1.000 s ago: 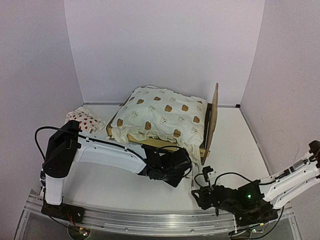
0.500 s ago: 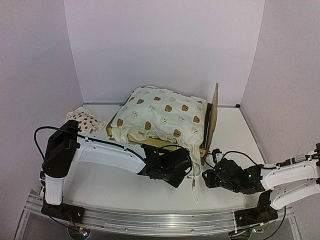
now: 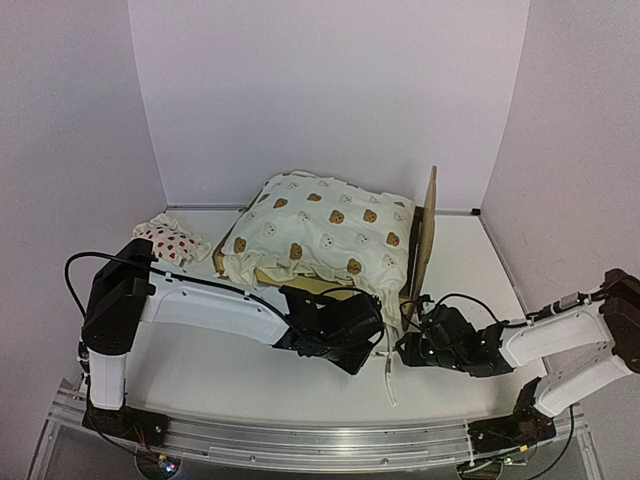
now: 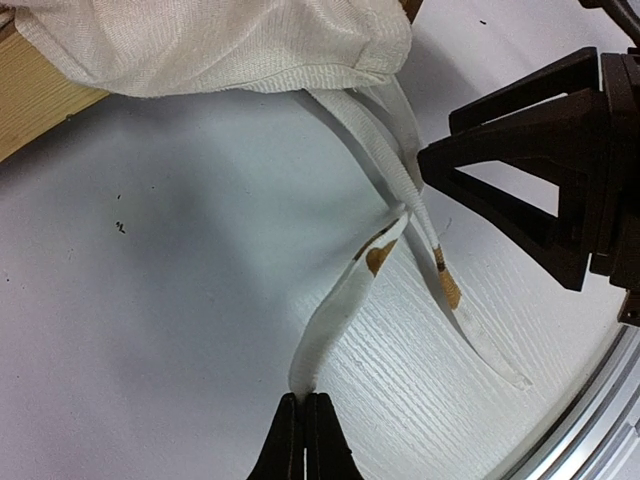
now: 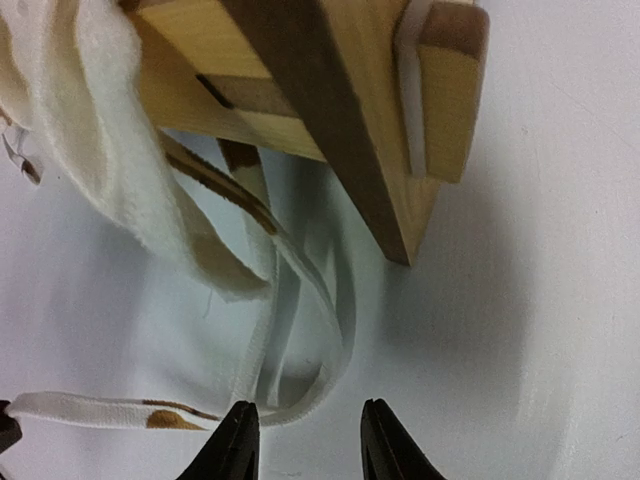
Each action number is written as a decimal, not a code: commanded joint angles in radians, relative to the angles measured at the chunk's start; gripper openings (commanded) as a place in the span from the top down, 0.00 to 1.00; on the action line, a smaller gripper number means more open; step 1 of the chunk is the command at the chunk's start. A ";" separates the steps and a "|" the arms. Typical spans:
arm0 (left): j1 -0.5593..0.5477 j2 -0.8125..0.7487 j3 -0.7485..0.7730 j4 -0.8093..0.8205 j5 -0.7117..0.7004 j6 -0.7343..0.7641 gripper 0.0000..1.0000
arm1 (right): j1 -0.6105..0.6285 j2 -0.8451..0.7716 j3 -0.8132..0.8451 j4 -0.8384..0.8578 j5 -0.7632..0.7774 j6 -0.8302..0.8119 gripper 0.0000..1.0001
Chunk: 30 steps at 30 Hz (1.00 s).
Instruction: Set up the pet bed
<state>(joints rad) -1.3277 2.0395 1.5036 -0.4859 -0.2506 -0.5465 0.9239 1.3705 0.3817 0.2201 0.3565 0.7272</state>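
Strawberry-print pillow [image 3: 168,240] lies at the far left of the bench [image 3: 215,365]. Next along, the left end effector [image 4: 305,425] is pinched tight on the end of a white tie [image 4: 335,320] trailing from the bear-print cushion [image 3: 320,235]. That cushion drapes over the pet bed [image 3: 427,240] at mid-bench, its headboard upright on the right. Just beside the bed's near right corner, the right end effector [image 5: 305,440] has its jaws parted, gripping nothing. The ties loop just ahead of them.

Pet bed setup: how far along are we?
Done: bear-print cushion lies on the pet bed. In hand: left gripper is shut on one cushion tie; right gripper, open, hovers by the other ties. Left: tying, and the strawberry pillow on the table.
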 commanded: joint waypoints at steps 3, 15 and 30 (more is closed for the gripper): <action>0.005 -0.054 0.011 0.031 0.019 0.021 1.00 | -0.005 0.043 0.002 0.128 0.072 0.011 0.65; 0.004 -0.052 0.008 0.030 0.025 0.017 1.00 | -0.007 0.126 0.002 0.170 0.136 0.014 0.70; 0.005 -0.044 0.006 0.042 0.052 0.027 1.00 | -0.008 0.199 -0.059 0.351 0.123 0.057 0.95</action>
<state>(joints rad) -1.3277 2.0369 1.5036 -0.4774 -0.2153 -0.5454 0.9245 1.5710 0.3486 0.5233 0.4661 0.7554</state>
